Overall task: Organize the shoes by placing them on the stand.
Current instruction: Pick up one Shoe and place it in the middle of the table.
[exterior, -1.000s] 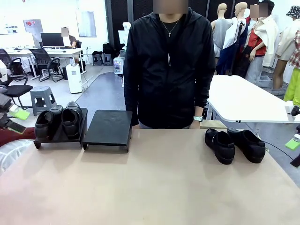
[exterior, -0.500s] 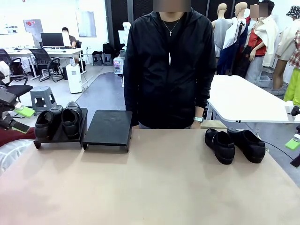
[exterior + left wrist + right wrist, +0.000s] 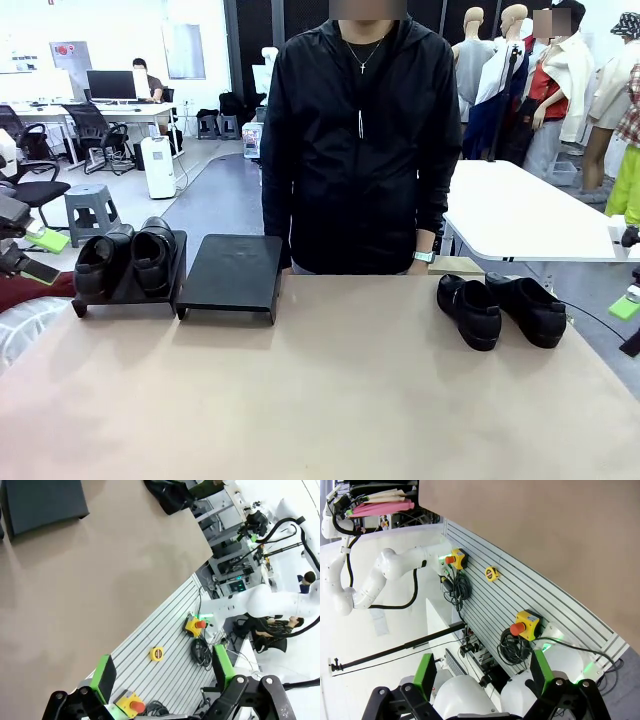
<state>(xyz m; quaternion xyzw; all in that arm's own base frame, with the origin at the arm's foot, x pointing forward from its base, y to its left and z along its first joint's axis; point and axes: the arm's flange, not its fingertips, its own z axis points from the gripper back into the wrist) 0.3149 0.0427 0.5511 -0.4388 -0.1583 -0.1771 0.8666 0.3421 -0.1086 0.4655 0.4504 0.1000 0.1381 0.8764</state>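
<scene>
- The left pincer (image 3: 162, 674) hangs wide open and empty off the left edge of the tabletop (image 3: 330, 400). It is just beside the left end of the stand (image 3: 128, 297) and does not touch it.
- The right pincer (image 3: 482, 674) is also spread open with nothing between its pads. It sits off the right edge, near the two loose shoes but apart from them.
- Shoes: four. One shoe (image 3: 100, 265) and a second shoe (image 3: 155, 252) sit side by side on the stand's left unit. A third shoe (image 3: 470, 312) and a fourth shoe (image 3: 532, 308) lie together on the tabletop at far right.
- Stand units: two, side by side at far left. The right unit (image 3: 235, 272) has a bare top.
- One person (image 3: 360, 140) stands at the far side.
</scene>
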